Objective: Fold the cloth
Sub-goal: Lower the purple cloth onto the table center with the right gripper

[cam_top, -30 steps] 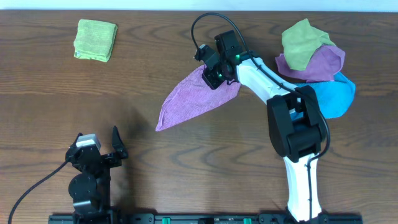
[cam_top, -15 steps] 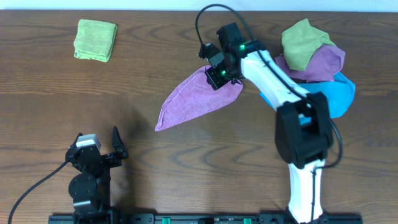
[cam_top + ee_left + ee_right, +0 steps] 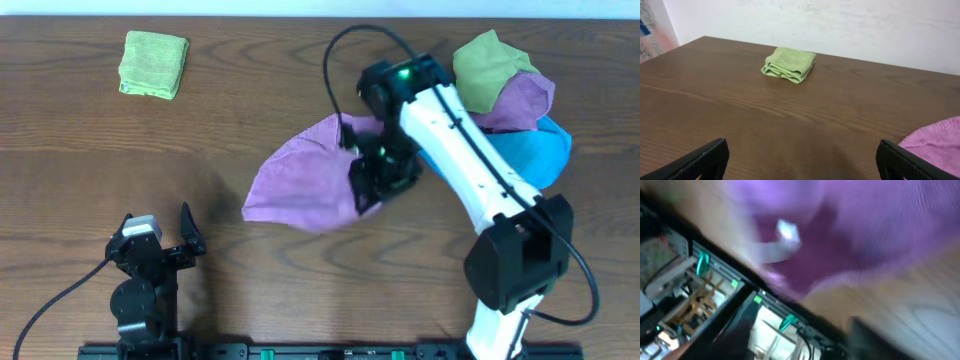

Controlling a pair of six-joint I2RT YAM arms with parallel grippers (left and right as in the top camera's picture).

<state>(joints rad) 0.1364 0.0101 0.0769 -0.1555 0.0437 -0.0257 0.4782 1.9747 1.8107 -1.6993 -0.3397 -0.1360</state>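
A purple cloth (image 3: 295,185) lies crumpled in the middle of the table, its right side bunched under my right gripper (image 3: 380,175). The right wrist view is heavily blurred: the purple cloth (image 3: 880,225) fills the top, and my right gripper (image 3: 805,335) shows two dark fingers (image 3: 732,330) wide apart with nothing between them. My left gripper (image 3: 160,245) rests near the front left edge, open and empty. In the left wrist view my left gripper (image 3: 802,170) faces bare table, with an edge of the purple cloth (image 3: 937,142) at the far right.
A folded green cloth (image 3: 153,63) sits at the back left, also the folded green cloth (image 3: 789,64) ahead of the left gripper. At the back right lies a pile: a green cloth (image 3: 487,68), a purple one (image 3: 522,100) and a blue one (image 3: 540,150).
My right arm swung toward the front and right, dragging the cloth's held part with it. The jaws went from shut on the cloth to open. The cloth now lies wider and bunched.
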